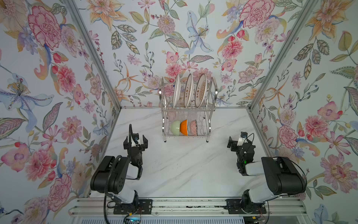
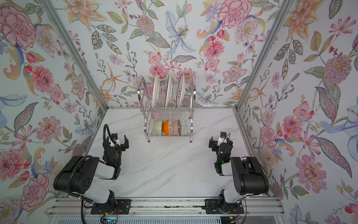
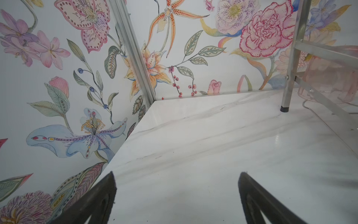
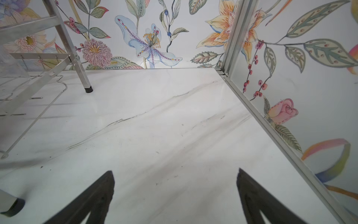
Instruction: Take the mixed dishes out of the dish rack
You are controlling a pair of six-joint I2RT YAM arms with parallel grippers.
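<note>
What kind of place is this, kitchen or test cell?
Likely a robot test booth, not a kitchen: floral wallpapered panels in aluminium framing box in a marble-look tabletop, the left arm and right arm are mounted on a front rail, and a loaded dish rack stands at the back.

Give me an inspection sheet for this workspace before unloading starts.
Surface: white marble tabletop, a few dark specks.
Job's things: dish rack at the back; three plates upright on the top tier; green bowl, orange bowl and pink-patterned bowl on edge on the lower tier.
Clutter: nothing seen.
Grippers: left gripper and right gripper open, empty, apart from the rack.
Cables: black hose along the left arm; thin wires on the right arm.
Surroundings: floral walls, aluminium frame posts.
</note>
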